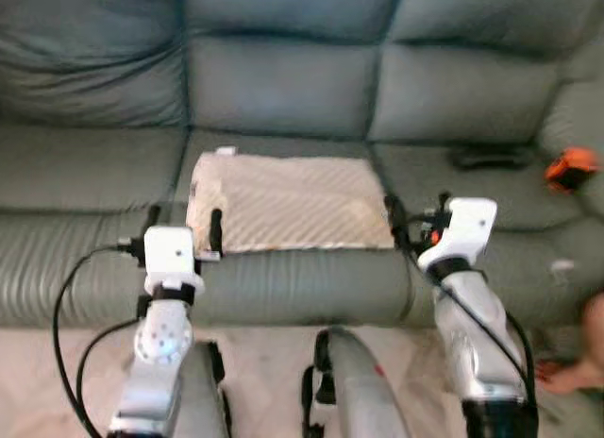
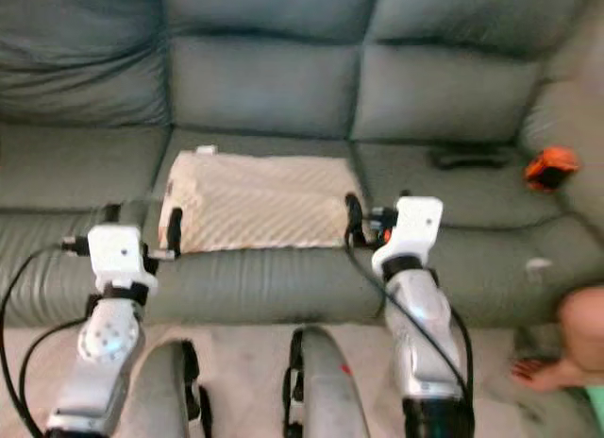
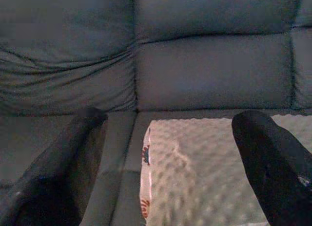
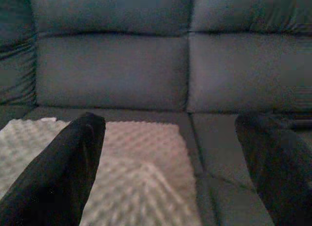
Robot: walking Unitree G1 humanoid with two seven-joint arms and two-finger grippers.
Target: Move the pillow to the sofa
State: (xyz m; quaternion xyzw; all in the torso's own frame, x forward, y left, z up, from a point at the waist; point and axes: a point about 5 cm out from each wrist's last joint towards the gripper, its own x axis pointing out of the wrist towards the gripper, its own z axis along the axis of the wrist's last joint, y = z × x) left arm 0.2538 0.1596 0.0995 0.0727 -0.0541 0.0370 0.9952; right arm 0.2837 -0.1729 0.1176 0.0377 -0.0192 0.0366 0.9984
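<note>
Both grippers, left gripper [image 1: 184, 230] and right gripper [image 1: 413, 219], jaws wide, flank pillow [image 1: 288, 202] on sofa [image 1: 283, 79]; careless retreat risks snagging, dragging pillow off front edge.

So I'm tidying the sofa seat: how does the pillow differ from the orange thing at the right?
The pillow is large, flat, and beige with a bumpy pattern; the orange thing is small and chunky with dark parts. The pillow lies mid-seat between both open claws; the orange thing sits apart, in the sofa's right corner. Both rest on the seat.
</note>
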